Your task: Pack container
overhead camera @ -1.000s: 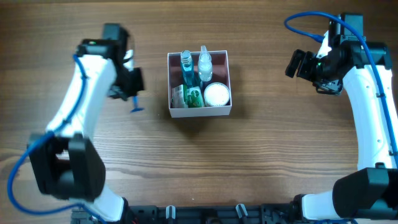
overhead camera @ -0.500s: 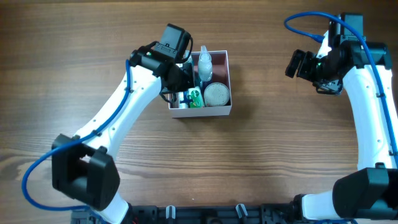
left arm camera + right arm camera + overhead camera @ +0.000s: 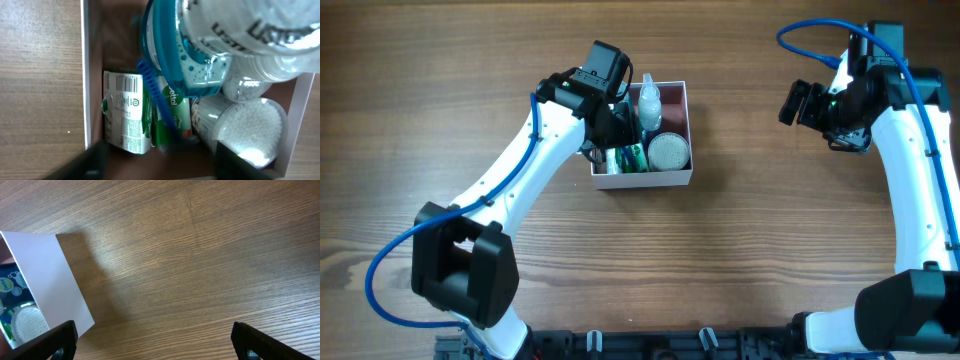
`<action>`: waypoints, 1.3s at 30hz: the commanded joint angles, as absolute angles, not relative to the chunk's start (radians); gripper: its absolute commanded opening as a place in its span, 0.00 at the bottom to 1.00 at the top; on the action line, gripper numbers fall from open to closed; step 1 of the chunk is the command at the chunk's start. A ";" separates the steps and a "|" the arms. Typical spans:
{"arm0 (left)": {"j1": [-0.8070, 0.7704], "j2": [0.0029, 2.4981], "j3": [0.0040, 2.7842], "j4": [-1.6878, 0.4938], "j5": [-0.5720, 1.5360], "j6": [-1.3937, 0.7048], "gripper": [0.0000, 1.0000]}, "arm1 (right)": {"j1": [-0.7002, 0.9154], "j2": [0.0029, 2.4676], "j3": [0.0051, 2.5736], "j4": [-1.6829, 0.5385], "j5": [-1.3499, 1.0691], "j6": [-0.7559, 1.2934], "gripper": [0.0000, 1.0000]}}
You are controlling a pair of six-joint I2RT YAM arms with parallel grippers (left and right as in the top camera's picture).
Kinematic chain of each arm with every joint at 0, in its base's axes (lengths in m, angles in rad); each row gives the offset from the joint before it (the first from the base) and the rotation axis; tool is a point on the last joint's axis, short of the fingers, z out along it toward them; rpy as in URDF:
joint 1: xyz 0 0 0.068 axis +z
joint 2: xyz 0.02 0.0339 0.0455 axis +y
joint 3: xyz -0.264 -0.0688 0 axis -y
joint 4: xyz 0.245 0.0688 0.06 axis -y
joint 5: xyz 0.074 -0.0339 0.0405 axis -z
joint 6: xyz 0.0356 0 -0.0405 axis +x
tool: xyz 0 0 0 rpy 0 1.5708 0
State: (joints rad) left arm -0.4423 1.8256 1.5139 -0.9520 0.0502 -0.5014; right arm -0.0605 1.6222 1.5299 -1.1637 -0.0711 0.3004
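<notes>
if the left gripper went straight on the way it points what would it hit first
Most likely the thin blue tool lying across the green packets in the container, right ahead of the left gripper, jaws open. The teal bottle sits close; depth is unclear.

The left arm (image 3: 520, 175) reaches forward, left tool (image 3: 157, 152) spread wide; the right arm (image 3: 920, 190) bends aside, right tool (image 3: 154, 330) parted.
</notes>
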 commanded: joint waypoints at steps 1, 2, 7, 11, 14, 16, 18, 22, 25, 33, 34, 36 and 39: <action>-0.439 1.835 1.520 -0.949 0.034 -0.502 0.78 | -0.059 1.633 1.529 -1.164 -0.079 0.282 1.00; -0.439 1.835 1.520 -0.949 0.024 -0.502 0.79 | -0.059 1.633 1.529 -1.164 -0.080 0.277 1.00; -0.439 1.810 1.520 -0.949 -0.074 -0.471 1.00 | -0.055 1.633 1.530 -1.138 -0.080 0.215 1.00; -0.421 1.764 1.520 -0.929 -0.216 -0.448 1.00 | -0.034 1.633 1.536 -1.077 -0.047 0.159 0.99; -0.364 1.733 1.520 -0.902 -0.237 -0.426 1.00 | -0.008 1.633 1.550 -1.017 -0.023 0.133 1.00; -0.310 1.721 1.520 -0.888 -0.233 -0.425 1.00 | 0.010 1.633 1.553 -0.966 -0.023 0.130 1.00; -0.258 1.720 1.520 -0.875 -0.229 -0.421 1.00 | 0.028 1.633 1.553 -0.913 -0.022 0.126 1.00; -0.146 1.721 1.520 -0.867 -0.229 -0.423 1.00 | 0.056 1.637 1.553 -0.817 -0.023 0.093 1.00; -0.102 1.721 1.520 -0.870 -0.229 -0.423 1.00 | 0.056 1.637 1.553 -0.748 -0.023 0.093 1.00; -0.049 1.703 1.520 -0.875 -0.228 -0.398 1.00 | 0.056 1.632 1.553 -0.713 -0.042 0.052 1.00; -0.043 1.692 1.520 -0.886 -0.216 -0.404 1.00 | 0.056 1.626 1.553 -0.728 -0.042 0.052 1.00; -0.039 1.654 1.518 -0.908 -0.192 -0.400 1.00 | 0.056 1.601 1.552 -0.775 -0.042 0.082 1.00; -0.042 1.576 1.497 -0.919 -0.191 -0.396 1.00 | 0.056 1.538 1.547 -0.836 -0.042 0.115 1.00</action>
State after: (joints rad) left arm -0.0463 1.7054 1.5127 -0.9119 -0.2085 -0.4202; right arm 0.0544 1.6180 1.5322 -0.7940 -0.0441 0.0818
